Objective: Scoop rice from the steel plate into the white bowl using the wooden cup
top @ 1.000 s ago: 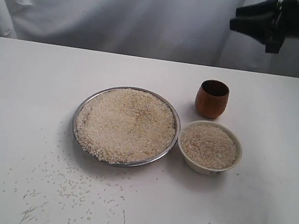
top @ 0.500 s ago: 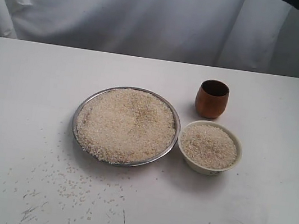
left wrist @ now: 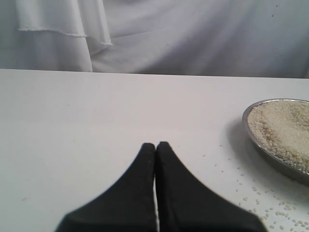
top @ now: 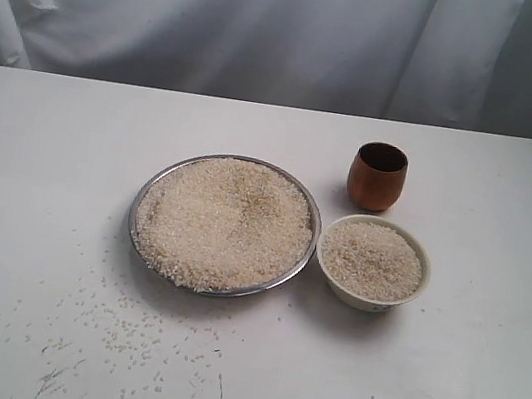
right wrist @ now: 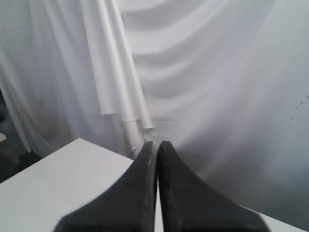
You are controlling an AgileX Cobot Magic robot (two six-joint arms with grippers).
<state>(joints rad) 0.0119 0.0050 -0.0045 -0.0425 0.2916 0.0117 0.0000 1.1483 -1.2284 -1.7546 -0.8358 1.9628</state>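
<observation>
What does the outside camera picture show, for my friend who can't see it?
A wide steel plate heaped with rice sits on a white table, with a white bowl, also holding rice, close on its right. A wooden cup stands upright behind the bowl, and loose grains lie scattered in front of the plate.

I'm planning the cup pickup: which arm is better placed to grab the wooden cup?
Probably the right. The wooden cup stands on the right arm's side, beyond the white bowl. The left pincer would have to cross the steel plate. The right pincer faces the curtain, though; both are shut.
</observation>
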